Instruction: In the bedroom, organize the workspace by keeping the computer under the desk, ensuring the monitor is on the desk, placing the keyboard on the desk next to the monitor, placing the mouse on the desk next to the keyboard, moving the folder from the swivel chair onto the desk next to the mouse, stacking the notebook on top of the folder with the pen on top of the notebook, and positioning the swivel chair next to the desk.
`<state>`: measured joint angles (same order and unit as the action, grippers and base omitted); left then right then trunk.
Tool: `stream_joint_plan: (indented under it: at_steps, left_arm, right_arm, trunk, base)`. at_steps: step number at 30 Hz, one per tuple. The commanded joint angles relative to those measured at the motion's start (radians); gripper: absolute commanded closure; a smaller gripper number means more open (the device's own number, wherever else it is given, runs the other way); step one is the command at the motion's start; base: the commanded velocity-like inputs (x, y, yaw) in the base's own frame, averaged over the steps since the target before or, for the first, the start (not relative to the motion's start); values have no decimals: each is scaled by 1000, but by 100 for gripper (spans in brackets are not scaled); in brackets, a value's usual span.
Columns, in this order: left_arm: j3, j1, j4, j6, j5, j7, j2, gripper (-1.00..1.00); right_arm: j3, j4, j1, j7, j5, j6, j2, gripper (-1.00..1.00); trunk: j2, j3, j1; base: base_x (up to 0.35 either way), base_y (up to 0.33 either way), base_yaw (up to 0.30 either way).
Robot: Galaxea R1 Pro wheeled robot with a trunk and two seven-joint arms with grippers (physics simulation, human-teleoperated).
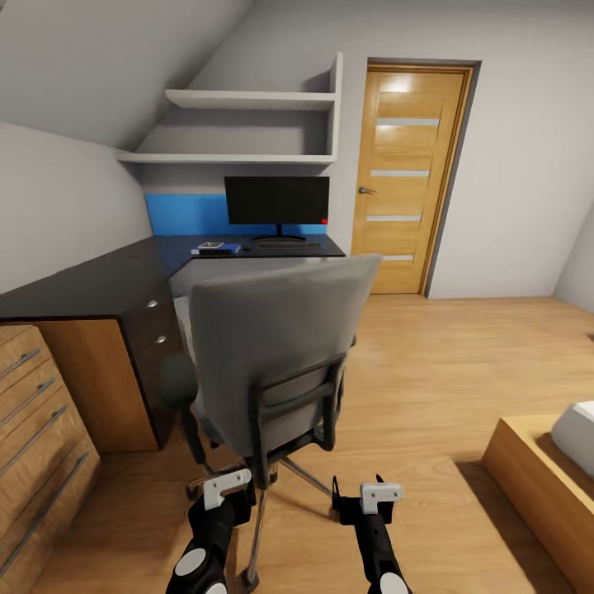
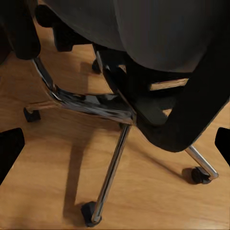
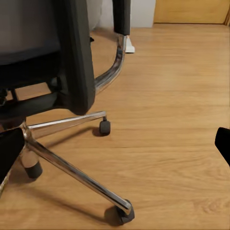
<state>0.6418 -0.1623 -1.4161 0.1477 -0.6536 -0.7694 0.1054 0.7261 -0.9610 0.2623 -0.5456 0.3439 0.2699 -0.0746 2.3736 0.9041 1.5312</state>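
My left hand (image 1: pixel 223 488) hangs low just behind the swivel chair (image 1: pixel 272 346), fingers spread, holding nothing; in the left wrist view the chair's chrome base (image 2: pixel 112 167) sits right ahead. Well beyond both hands, the worktop (image 1: pixel 99 285) carries the blue folder (image 1: pixel 216 247), then the keyboard (image 1: pixel 288 245) under the monitor (image 1: pixel 277 200). My right hand (image 1: pixel 367 495) is beside the chair's base, open and empty, over bare floor (image 3: pixel 177 120).
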Motion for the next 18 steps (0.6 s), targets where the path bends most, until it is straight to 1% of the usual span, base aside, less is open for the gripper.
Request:
stream_joint_plan:
  at_steps: [1,5,11,14,18]
  left_arm:
    - [2,-1,-1,4,-2,-7,1,-100]
    - [3,-1,-1,4,-2,-7,2,-100]
    - [4,-1,-1,4,-3,-7,2,-100]
    - [6,-1,-1,4,-2,-8,2,-100]
    - [8,-2,-1,4,-2,-8,2,-100]
  right_arm:
    - [6,-1,1,-5,10,6,-1,-100]
    - [6,-1,1,-5,10,6,-1,-100]
    - [6,-1,1,-5,10,6,-1,-100]
    - [5,-1,1,-5,10,6,-2,-100]
    - [5,-1,1,-5,10,6,-1,-100]
  trunk:
    - [0,1,0]
    - [0,1,0]
    - [0,1,0]
    - [0,1,0]
    - [0,1,0]
  base:
    - [0,304,0]
    - [0,279,0]
    - [0,121,0]
    - [0,-58,0]
    - [0,-204,0]
